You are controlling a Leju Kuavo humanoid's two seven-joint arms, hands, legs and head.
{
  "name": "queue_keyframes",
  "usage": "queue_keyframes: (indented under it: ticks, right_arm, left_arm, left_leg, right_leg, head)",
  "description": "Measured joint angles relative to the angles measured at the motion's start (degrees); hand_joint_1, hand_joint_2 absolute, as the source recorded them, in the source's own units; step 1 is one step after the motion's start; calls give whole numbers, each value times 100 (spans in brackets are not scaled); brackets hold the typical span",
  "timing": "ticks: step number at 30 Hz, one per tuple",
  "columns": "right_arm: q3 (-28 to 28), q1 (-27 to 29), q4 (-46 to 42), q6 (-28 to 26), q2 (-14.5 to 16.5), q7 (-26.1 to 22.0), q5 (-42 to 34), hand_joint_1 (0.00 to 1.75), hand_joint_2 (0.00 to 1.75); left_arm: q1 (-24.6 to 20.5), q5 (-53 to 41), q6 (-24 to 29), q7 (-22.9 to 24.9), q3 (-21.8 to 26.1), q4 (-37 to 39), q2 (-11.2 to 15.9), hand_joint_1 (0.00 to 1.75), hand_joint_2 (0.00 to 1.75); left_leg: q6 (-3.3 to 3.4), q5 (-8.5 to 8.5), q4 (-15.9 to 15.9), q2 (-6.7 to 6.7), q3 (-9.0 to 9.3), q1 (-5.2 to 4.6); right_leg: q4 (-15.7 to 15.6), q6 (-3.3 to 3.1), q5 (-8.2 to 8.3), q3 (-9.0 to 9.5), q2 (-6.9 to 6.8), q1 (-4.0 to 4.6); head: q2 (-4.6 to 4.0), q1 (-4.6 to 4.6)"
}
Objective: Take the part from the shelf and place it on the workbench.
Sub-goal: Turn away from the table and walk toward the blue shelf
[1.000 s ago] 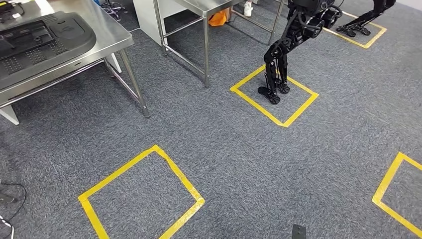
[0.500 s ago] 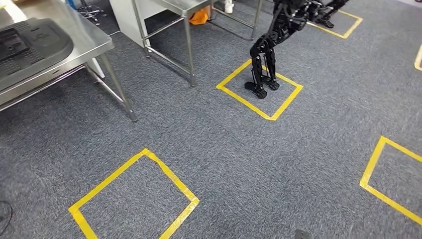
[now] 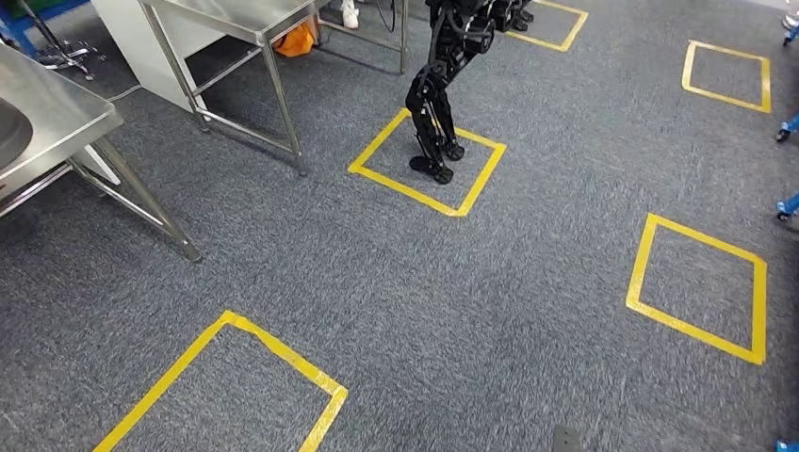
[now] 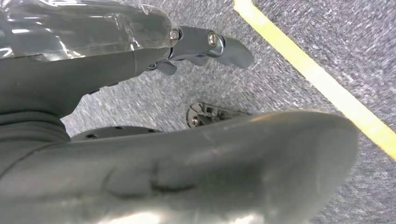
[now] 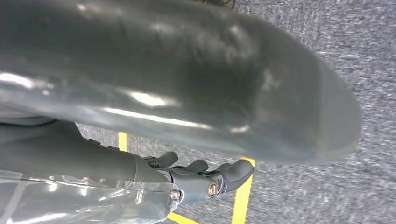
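1. The whole head view has swung since the earlier frames. That is the camera turning, not the things moving: the tables and tape squares sit further left in the picture.
2. Left hand (image 4: 116, 74): hangs over the grey carpet (image 3: 471, 301), fingers (image 4: 219, 44) stretched out well apart from the thumb, holding nothing.
3. Right hand (image 5: 116, 168): the same, fingers (image 5: 233, 172) loosely spread, nothing in them.
4. Nearest on the floor is a yellow tape square (image 3: 283, 353). Another tape square (image 3: 641, 273) lies to the right.
5. Steel table (image 3: 57, 113) at the left, with a dark edge (image 3: 5, 141) on its top. Cannot tell whether that is the part.
6. Further off, a black robot's legs (image 3: 433, 122) stand inside a third square (image 3: 377, 155).
7. Second steel table (image 3: 236, 19) beyond, with an orange thing (image 3: 297, 40) on the floor under it.
8. Far square (image 3: 693, 66) at the right.
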Motion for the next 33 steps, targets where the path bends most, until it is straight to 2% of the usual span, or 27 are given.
queue_keyframes:
  ticks: [1,2,3,5,6,7,8,9,10,12,13,14,15,17,19,20,22,23,24,25,26,28,29,30,31,32,33]
  right_arm:
    - [1,5,0,0,-1,1,4,0,0]
    - [1,17,0,-1,-3,2,6,0,0]
    - [2,25,0,-1,-4,3,6,0,0]
    - [5,15,0,-1,-5,7,6,0,0]
    - [7,4,0,-1,-4,8,6,0,0]
    - [7,-4,0,0,-4,9,6,0,0]
    - [8,1,1,0,-4,9,6,0,0]
    - [8,11,1,0,-4,10,5,0,0]
    - [9,23,2,0,-5,12,4,0,0]
    - [9,31,2,0,-8,15,5,0,0]
    - [9,24,2,0,-10,16,6,0,0]
    - [10,18,2,0,-11,16,7,0,0]
    - [10,16,2,0,-11,17,7,0,0]
    - [11,26,2,-1,-15,20,6,0,0]
    - [11,32,2,-2,-17,23,6,0,0]
    - [11,27,2,-2,-18,26,6,0,0]
    - [11,15,2,-1,-20,31,6,0,0]
    - [11,13,2,-1,-20,36,6,0,0]
    - [11,15,2,-1,-20,39,6,0,0]
    - [11,17,2,0,-20,43,6,0,0]
    - [11,19,2,0,-20,45,6,0,0]
    - [11,13,5,0,-19,45,7,0,0]
    - [11,4,7,0,-18,44,10,0,0]
    - [11,-2,9,0,-17,40,18,0,0]
    - [11,-4,12,0,-17,33,28,0,0]
    - [11,2,15,-1,-18,24,42,0,0]
    - [11,12,20,-1,-15,14,58,0,0]
  left_arm:
    - [-2,2,-1,2,0,-2,0,0,0]
    - [-6,5,-2,4,0,-3,0,0,0]
    - [-9,7,-2,5,0,-5,0,0,0]
    - [-6,7,-2,5,0,-7,-1,0,0]
    - [0,9,-3,5,0,-7,-1,0,0]
    - [7,13,-3,5,0,-7,-1,0,0]
    - [11,16,-4,5,0,-7,-1,0,0]
    - [13,20,-4,5,0,-7,-1,0,0]
    - [13,22,-4,5,0,-7,-1,0,0]
    - [11,31,-4,5,0,-7,-1,0,0]
    - [7,35,-4,5,0,-7,-1,0,0]
    - [1,39,-4,5,0,-8,-1,0,0]
    - [-5,41,-4,5,0,-10,-1,0,0]
    - [-14,44,-4,5,0,-16,0,0,0]
    - [-17,44,-4,5,0,-22,1,0,0]
    - [-17,43,-4,5,0,-23,2,0,0]
    - [-11,42,-4,6,0,-24,3,0,0]
    - [-5,43,-4,7,0,-24,3,0,0]
    - [1,43,-4,7,0,-24,4,0,0]
    - [5,44,-4,8,0,-24,4,0,0]
    - [7,43,-4,8,0,-24,4,0,0]
    - [5,40,-4,8,0,-24,5,0,0]
    - [6,36,-4,8,0,-24,5,0,0]
    - [7,31,-4,8,-1,-24,6,0,0]
    - [8,27,-4,9,-1,-24,6,0,0]
    - [8,21,-4,10,-2,-25,5,0,0]
    - [3,16,-4,11,-2,-27,5,0,0]
  left_leg:
    - [27,4,-24,42,7,-4]
    - [61,16,-50,99,22,-7]
    - [97,29,-78,156,40,0]
    - [150,44,-120,298,67,11]
    - [166,39,-124,369,72,4]
    - [176,31,-124,443,73,-2]
    - [180,22,-122,512,77,-6]
    - [177,9,-121,573,87,-8]
    - [168,-6,-121,627,105,-7]
    - [134,-47,-123,726,161,-7]
    - [108,-69,-122,763,186,-15]
    - [81,-85,-126,794,206,-24]
    - [51,-96,-135,821,223,-31]
    - [-13,-115,-158,863,262,-30]
    - [-73,-250,7,735,231,-22]
    - [-91,-405,258,631,129,-19]
    - [-101,-788,1054,475,-250,-24]
    - [-100,-890,1390,457,-427,-28]
    - [-96,-882,1557,448,-532,-31]
    - [-87,-754,1490,442,-532,-30]
    - [-76,-537,1206,422,-430,-26]
    - [-52,-121,415,221,-136,-1]
    - [-40,-16,146,115,-47,12]
    - [-23,15,6,37,-11,14]
    - [2,1,-27,33,-9,5]
    - [37,7,-35,86,-7,2]
    - [74,17,-60,144,10,0]
  right_leg:
    - [-6,34,7,-15,55,-15]
    - [5,66,1,-20,49,-28]
    - [77,95,-49,-46,-27,-29]
    - [549,141,-323,-260,-296,-26]
    - [921,165,-507,-444,-407,-28]
    - [1286,187,-658,-629,-462,-38]
    - [1541,203,-724,-758,-491,-49]
    - [1599,211,-679,-792,-509,-59]
    - [1422,211,-527,-707,-531,-66]
    - [623,186,-129,-308,-672,-58]
    - [270,154,-2,-138,-744,-38]
    - [57,118,48,-40,-794,-16]
    - [-15,82,32,-17,-810,9]
    - [-42,8,41,-19,-722,19]
    - [-95,-57,68,9,-647,-5]
    - [-117,-86,81,22,-609,-19]
    - [-123,-119,81,24,-520,-11]
    - [-121,-126,77,28,-465,-5]
    - [-118,-130,73,36,-403,-1]
    - [-114,-129,68,47,-337,-1]
    - [-107,-122,60,62,-271,-3]
    - [-61,-84,28,62,-148,-1]
    - [-33,-57,14,42,-88,0]
    - [-13,-28,5,14,-36,-1]
    - [-2,7,6,-11,20,-6]
    - [-12,40,11,-21,72,-22]
    - [11,69,-6,-26,50,-30]
  head:
    - [0,3]
    - [0,4]
    - [0,21]
    - [0,87]
    - [0,125]
    - [0,148]
    - [0,163]
    - [0,178]
    - [0,194]
    - [0,231]
    - [0,240]
    - [0,241]
    - [0,232]
    - [0,207]
    - [0,179]
    - [0,155]
    - [0,96]
    - [0,75]
    - [0,60]
    - [0,48]
    - [0,37]
    - [0,3]
    - [0,-5]
    - [0,-9]
    - [0,-6]
    - [0,3]
    - [0,7]
